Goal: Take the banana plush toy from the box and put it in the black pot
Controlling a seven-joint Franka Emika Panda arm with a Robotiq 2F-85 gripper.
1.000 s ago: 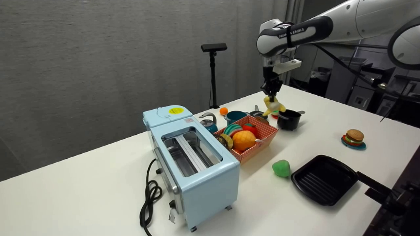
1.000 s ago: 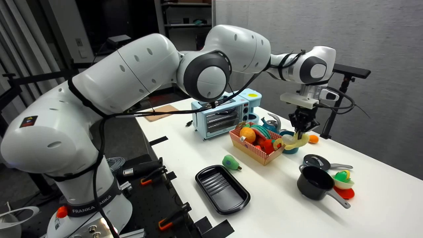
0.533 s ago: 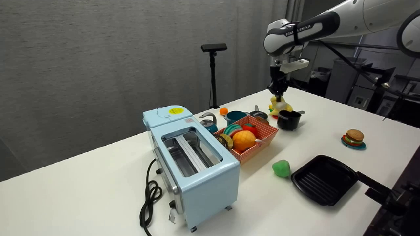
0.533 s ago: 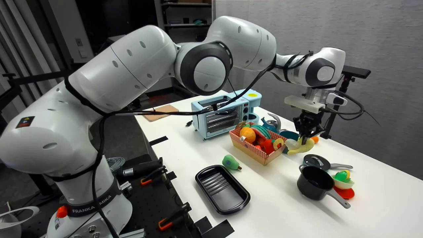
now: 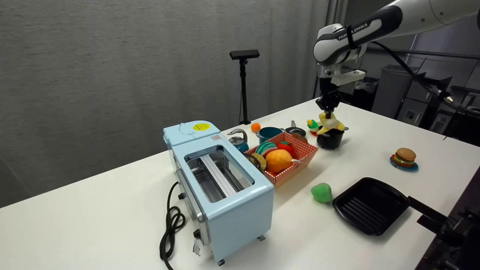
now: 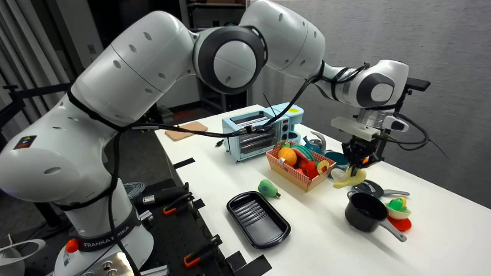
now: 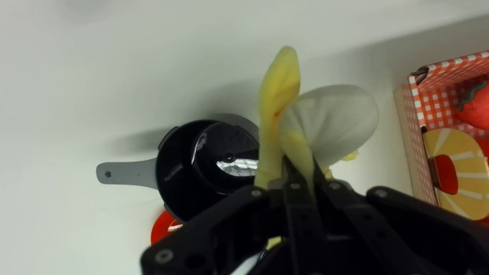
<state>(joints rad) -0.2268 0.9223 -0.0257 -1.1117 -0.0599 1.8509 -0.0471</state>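
Observation:
My gripper (image 6: pixel 353 171) is shut on the yellow banana plush toy (image 6: pixel 350 179), whose peels hang open around a pale middle. The toy also shows in the wrist view (image 7: pixel 280 91). I hold it above the table between the box and the black pot (image 6: pixel 360 214). In an exterior view it overlaps the pot's rim (image 5: pixel 330 141). In the wrist view the pot (image 7: pixel 179 179) lies just left of the toy, partly covered by it and the fingers. The red-checked box (image 6: pixel 293 175), full of toy fruit, stands right of the toy in the wrist view (image 7: pixel 409 141).
A black lid or pan (image 6: pixel 368 187), a bowl with a green toy (image 6: pixel 399 212) and a red plate (image 6: pixel 401 224) lie by the pot. A teal pot (image 5: pixel 269 133), green toy (image 5: pixel 321 192), square grill pan (image 5: pixel 371 206), toy burger (image 5: pixel 405 155) and blue toaster (image 5: pixel 240 221) stand around.
My gripper has carried the banana plush toy away from the box side toward the black pot, a little lower in an exterior view. The pot and box have not moved.

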